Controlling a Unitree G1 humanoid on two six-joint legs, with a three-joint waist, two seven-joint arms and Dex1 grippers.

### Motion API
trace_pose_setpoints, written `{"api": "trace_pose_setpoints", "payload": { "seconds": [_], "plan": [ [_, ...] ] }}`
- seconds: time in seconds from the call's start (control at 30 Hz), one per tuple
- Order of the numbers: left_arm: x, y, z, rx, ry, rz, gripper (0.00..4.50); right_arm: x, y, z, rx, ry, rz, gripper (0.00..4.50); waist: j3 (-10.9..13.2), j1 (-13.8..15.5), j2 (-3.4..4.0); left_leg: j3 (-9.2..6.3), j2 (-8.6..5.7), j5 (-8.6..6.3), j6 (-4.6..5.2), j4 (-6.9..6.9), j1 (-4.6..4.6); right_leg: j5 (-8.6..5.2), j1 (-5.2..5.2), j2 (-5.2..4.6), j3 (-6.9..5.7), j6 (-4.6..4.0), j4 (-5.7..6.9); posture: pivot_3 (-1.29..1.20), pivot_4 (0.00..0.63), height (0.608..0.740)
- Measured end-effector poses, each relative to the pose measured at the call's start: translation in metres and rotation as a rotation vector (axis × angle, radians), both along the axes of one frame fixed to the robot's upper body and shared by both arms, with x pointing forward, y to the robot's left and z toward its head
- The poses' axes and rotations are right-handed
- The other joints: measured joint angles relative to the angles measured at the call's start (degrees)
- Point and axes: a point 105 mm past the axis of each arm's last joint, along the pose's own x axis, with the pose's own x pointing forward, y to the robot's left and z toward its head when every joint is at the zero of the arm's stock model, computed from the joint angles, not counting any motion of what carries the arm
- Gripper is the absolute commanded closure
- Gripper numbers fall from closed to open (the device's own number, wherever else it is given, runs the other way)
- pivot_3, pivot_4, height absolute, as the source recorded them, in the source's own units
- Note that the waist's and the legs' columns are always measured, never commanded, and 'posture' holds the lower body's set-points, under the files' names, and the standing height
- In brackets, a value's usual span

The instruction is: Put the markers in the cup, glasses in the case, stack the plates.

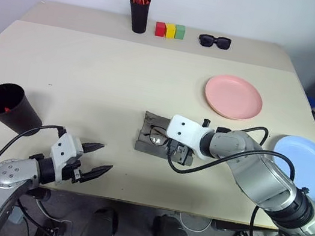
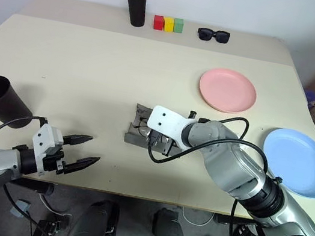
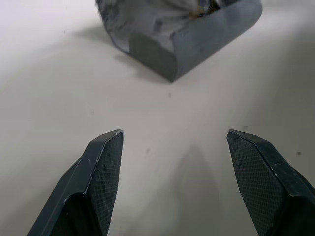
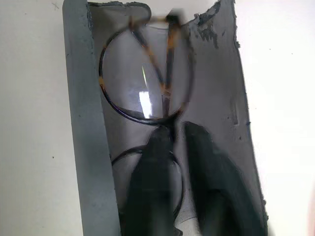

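Observation:
The grey case point(image 1: 150, 120) lies open at the table's middle, and the wire-framed glasses point(image 4: 145, 83) rest inside it. My right gripper point(image 4: 177, 130) reaches down into the case over the glasses, its fingers parted a little with the frame's bridge between their tips. Near the front edge my left gripper point(image 1: 97, 157) stands open and holds nothing, pointing toward the case point(image 3: 197, 44). The black cup point(image 1: 7, 107) leans at the far left with a red-orange bit inside; anything else in it is hidden. A pink plate point(image 1: 233, 96) and a blue plate point(image 1: 307, 169) lie apart at the right.
Along the back edge stand a black pen holder point(image 1: 140, 11) with orange-capped markers, three coloured blocks point(image 1: 170, 31) and black sunglasses point(image 1: 214, 40). A black cable loops from my right arm over the table beside the case.

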Motion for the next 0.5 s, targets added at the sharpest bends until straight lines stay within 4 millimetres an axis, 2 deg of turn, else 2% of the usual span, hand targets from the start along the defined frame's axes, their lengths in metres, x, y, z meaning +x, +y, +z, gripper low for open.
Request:
{"api": "trace_pose_setpoints", "payload": {
  "seconds": [0.07, 0.27, 0.47, 0.5],
  "plan": [
    [0.0, -0.004, 0.002, 0.0, -0.002, -0.007, 1.05, 0.0, 0.001, -0.001, 0.004, 0.004, 0.001, 1.58, 0.0, 0.0, 0.0, 0.0, 0.0, 0.0, 0.0, 0.0, 0.0, 0.0, 0.0, 0.0, 0.0, 0.0, 0.0, 0.0, 0.15, 0.732],
    [0.006, -0.015, 0.017, -0.01, -0.02, -0.012, 1.05, -0.001, 0.005, 0.012, 0.106, 0.029, -0.008, 1.58, 0.0, 0.0, 0.0, 0.0, 0.0, 0.0, 0.0, 0.0, 0.0, 0.02, 0.02, 0.04, 0.0, 0.03, 0.02, 0.0, 0.15, 0.732],
    [0.008, -0.015, 0.017, -0.022, -0.002, 0.009, 1.05, 0.001, 0.0, 0.037, 0.226, 0.025, 0.014, 1.58, 0.0, 0.0, 0.0, 0.0, -0.01, 0.0, 0.0, 0.0, 0.0, 0.02, 0.03, 0.06, -0.01, 0.03, 0.02, 0.0, 0.15, 0.732],
    [0.009, -0.015, 0.018, -0.023, -0.006, 0.011, 1.05, 0.003, -0.002, 0.041, 0.244, 0.014, 0.012, 2.08, 0.0, 0.0, 0.0, 0.0, -0.01, 0.0, 0.0, 0.01, 0.0, 0.02, 0.04, 0.05, -0.01, 0.03, 0.02, 0.0, 0.15, 0.732]
  ]
}}
